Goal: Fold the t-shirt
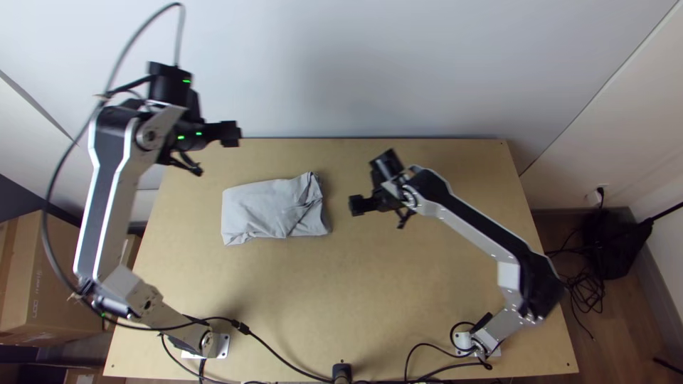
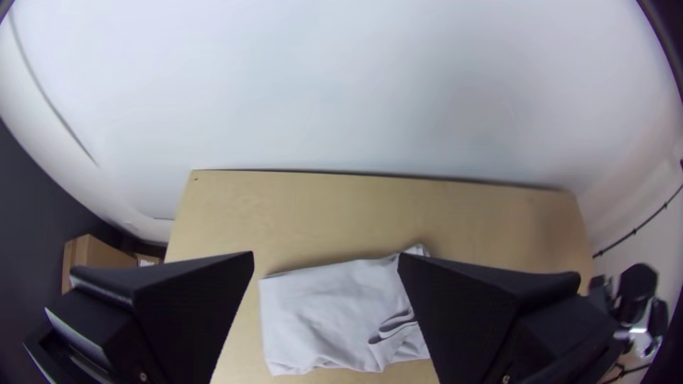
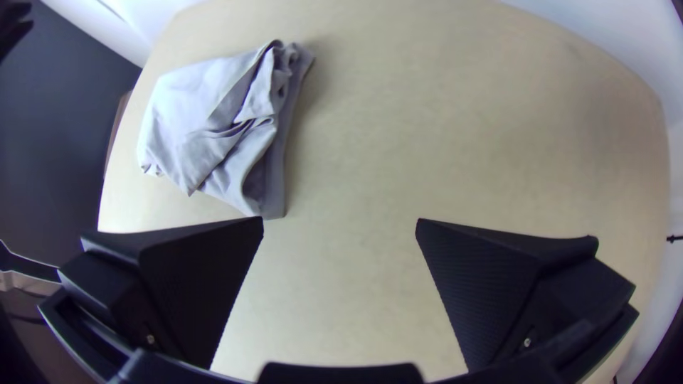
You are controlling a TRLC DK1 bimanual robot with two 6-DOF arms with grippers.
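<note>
I have two pincers, and both are open wide. My left pincer (image 1: 230,134) is up by the far edge of the table (image 1: 413,284), past the shirt and a bit to its left. My right pincer (image 1: 356,205) is on the other side, to the right of the shirt. Both are apart from it. In my left wrist view, the two flat black fingers (image 2: 192,306) of my left pincer (image 2: 326,254) stand far from each other, and I see part of the shirt in the gap. In my right wrist view, the fingers of my right pincer (image 3: 340,219) are wide apart too, with bare wood in the gap.

The grey t-shirt (image 1: 260,208) lies on the table, left of the middle and more to the far side. It is folded up small, a bit like a box shape, with its long side going across the table. The left end is mostly smooth. The right end is messy, with lots of creases and loose bits on top of each other. The far right corner is bunched up. A darker grey layer pokes out along the right edge.

Brown boxes (image 1: 60,277) sit past the left side of the table.
</note>
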